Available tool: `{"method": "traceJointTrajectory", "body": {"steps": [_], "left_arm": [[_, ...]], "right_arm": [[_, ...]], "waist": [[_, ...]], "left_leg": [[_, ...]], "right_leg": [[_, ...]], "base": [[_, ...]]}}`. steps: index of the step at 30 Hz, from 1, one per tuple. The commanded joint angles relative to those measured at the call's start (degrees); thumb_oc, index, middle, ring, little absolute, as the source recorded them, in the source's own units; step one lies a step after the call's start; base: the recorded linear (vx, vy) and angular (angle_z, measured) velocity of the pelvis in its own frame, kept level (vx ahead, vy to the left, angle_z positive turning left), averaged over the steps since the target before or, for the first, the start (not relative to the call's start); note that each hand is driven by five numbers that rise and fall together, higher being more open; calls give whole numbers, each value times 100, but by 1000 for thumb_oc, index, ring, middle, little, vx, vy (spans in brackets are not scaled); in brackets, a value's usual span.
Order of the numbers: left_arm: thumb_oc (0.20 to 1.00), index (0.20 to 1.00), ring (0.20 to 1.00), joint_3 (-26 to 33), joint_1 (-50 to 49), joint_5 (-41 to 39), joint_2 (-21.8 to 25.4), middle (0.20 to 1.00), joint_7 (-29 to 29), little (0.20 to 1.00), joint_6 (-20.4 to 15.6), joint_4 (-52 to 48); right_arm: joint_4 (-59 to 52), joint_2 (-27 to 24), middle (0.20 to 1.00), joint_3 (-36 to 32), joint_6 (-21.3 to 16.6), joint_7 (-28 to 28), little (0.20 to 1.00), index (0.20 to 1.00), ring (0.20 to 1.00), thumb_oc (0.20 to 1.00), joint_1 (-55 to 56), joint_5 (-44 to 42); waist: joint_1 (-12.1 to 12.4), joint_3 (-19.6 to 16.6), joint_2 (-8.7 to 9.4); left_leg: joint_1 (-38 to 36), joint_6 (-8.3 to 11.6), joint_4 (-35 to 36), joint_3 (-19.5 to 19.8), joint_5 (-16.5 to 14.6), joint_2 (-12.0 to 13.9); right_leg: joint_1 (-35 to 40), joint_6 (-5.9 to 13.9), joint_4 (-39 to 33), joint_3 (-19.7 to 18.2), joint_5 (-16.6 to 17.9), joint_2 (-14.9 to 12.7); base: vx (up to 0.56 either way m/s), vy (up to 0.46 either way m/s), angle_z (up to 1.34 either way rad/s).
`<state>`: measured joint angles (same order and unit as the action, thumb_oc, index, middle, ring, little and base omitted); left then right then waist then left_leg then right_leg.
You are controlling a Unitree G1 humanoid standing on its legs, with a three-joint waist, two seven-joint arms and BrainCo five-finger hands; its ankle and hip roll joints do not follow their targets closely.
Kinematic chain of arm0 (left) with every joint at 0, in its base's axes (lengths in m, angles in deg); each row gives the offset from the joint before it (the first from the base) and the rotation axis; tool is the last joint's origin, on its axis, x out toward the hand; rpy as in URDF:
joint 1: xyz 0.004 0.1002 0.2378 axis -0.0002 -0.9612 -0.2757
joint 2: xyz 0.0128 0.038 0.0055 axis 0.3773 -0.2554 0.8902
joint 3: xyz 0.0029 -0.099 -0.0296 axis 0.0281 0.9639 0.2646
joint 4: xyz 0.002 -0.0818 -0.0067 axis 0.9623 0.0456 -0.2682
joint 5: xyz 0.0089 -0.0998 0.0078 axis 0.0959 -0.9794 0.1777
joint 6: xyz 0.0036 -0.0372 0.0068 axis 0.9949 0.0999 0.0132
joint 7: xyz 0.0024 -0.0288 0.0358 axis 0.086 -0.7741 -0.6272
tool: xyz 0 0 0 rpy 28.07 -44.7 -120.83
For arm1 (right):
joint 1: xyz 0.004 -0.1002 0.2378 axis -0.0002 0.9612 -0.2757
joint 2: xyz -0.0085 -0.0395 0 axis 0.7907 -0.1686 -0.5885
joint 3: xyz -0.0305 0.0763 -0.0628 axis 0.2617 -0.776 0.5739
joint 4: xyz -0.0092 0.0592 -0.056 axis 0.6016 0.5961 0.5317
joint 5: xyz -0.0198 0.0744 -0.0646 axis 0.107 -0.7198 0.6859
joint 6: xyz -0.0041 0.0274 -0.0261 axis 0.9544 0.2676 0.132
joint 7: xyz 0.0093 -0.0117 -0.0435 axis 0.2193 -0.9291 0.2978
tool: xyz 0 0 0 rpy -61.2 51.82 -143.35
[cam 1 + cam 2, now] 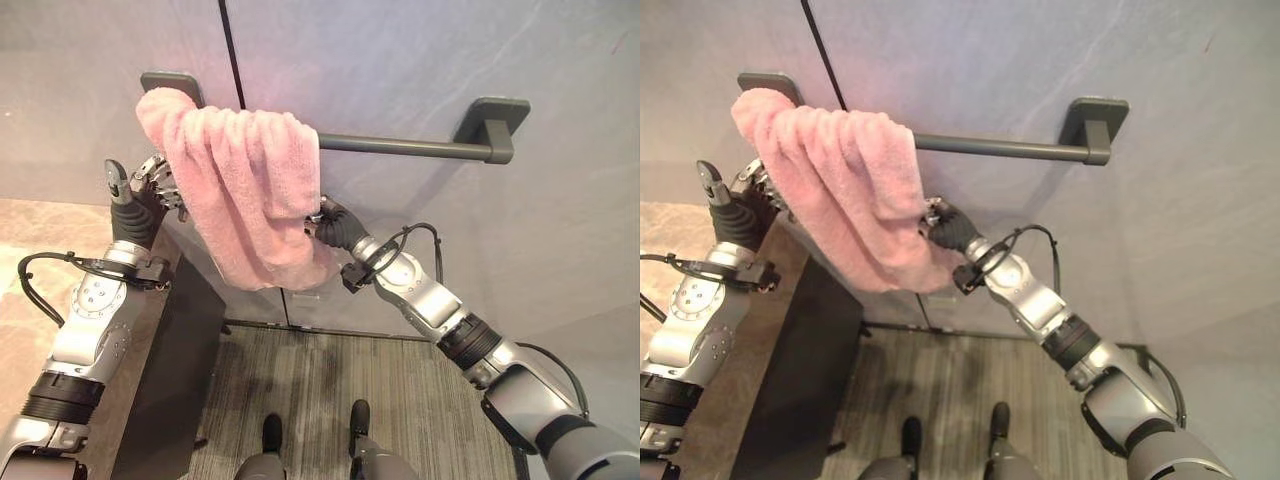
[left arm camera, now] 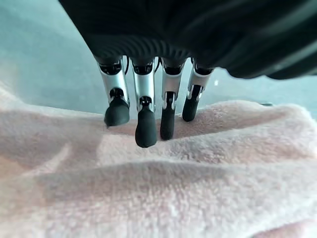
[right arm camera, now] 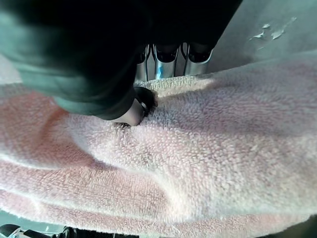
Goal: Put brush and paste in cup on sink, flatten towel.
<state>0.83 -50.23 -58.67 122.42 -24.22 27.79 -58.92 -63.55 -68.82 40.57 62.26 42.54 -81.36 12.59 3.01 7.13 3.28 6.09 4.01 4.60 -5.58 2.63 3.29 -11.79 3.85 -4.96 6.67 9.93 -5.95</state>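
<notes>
- Flooring of grey striped carpet (image 1: 300,390) is lying nearest, below both arms, with a dark cabinet side (image 1: 175,370) standing at its left edge.
- A pale stone worktop (image 1: 30,240) is running along the left, above that dark side, under the left arm.
- The left hand (image 1: 150,185) is reaching up at the towel's left edge; in its wrist view its fingers (image 2: 144,126) are hanging straight and relaxed, dark tips just touching the pink pile, gripping nothing.
- The right hand (image 1: 328,222) is pressing into the towel's lower right edge; in its wrist view the thumb (image 3: 136,106) is pinching the cloth against the fingers behind the fold, so it is holding the towel.
- The pink towel (image 1: 245,190) is hanging bunched and folded over the left end of the dark towel bar (image 1: 400,147), its lower corner drooping between the two hands.
- The bar is sitting on two dark brackets against the grey wall (image 1: 400,60), its right half bare.
- A thin dark seam (image 1: 232,55) is running down the wall behind the towel.
</notes>
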Motion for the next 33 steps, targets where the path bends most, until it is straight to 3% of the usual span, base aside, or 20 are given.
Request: {"method": "traceJointTrajectory", "body": {"steps": [1, 2, 3, 4, 5, 10, 16, 24, 33], "left_arm": [[645, 645, 645, -1, 100, 245, 255, 645, -60, 645, -190, 187], [821, 821, 821, 51, 82, 305, 315, 821, -80, 821, -186, 190], [937, 937, 937, 53, 79, 306, 316, 937, -81, 937, -185, 188], [937, 937, 937, 53, 79, 306, 316, 937, -81, 937, -185, 188], [1000, 1000, 1000, 200, -13, 371, 384, 1000, -143, 1000, -212, 220], [1000, 1000, 1000, 738, -436, 403, 465, 1000, -192, 1000, -263, 192], [1000, 1000, 1000, 951, -685, 415, 527, 1000, -153, 1000, -255, 228], [1000, 1000, 1000, 365, -273, 513, 767, 1000, 3, 1000, -136, 423], [1000, 1000, 1000, -324, 476, 569, 594, 1000, -23, 1000, -64, 828]], "right_arm": [[-112, 199, 200, -262, -308, -17, 200, 200, 200, 200, -177, -155], [-128, 172, 200, -277, -316, -14, 200, 200, 200, 200, -171, -158], [-128, 172, 200, -277, -315, -14, 200, 200, 200, 200, -171, -158], [-128, 172, 200, -277, -315, -14, 200, 200, 200, 200, -171, -158], [-132, 185, 200, -291, -298, 12, 200, 200, 200, 200, -102, -130], [-178, 157, 200, -343, -284, 61, 200, 200, 200, 200, -4, -92], [-224, 120, 200, -388, -267, 113, 200, 200, 200, 200, 52, -55], [-298, 121, 200, -329, -266, 183, 200, 200, 200, 200, 54, -31], [-379, 108, 200, -301, -260, 213, 200, 200, 200, 200, 97, -52]], "waist": [[50, -361, 136], [59, -360, 127], [59, -360, 127], [59, -360, 127], [90, -385, 106], [156, -429, 69], [199, -438, 52], [155, -392, -6], [22, -359, -58]], "left_leg": [[368, -136, 40, -137, 136, -205], [375, -144, 40, -141, 128, -216], [375, -144, 40, -142, 128, -217], [375, -144, 40, -142, 128, -217], [349, -162, 40, -144, 103, -241], [269, -196, 40, -167, 49, -303], [226, -211, 40, -190, 19, -331], [172, -247, 40, -253, 3, -386], [219, -258, 40, -331, -9, -396]], "right_leg": [[436, 746, 86, -41, -114, -876], [438, 752, 88, -38, -111, -888], [438, 753, 88, -39, -111, -889], [438, 753, 88, -39, -111, -889], [467, 765, 88, -20, -111, -911], [565, 787, 59, -7, -122, -946], [602, 798, 50, -2, -132, -971], [620, 828, 57, -34, -85, -995], [514, 850, 39, -158, -21, -1001]], "base": [[16, 38, 0], [16, 39, 1], [0, 0, 0], [33, 17, 2], [45, 26, 1], [36, 19, 0], [28, 14, 0], [20, 7, 0], [7, 3, -1]]}}
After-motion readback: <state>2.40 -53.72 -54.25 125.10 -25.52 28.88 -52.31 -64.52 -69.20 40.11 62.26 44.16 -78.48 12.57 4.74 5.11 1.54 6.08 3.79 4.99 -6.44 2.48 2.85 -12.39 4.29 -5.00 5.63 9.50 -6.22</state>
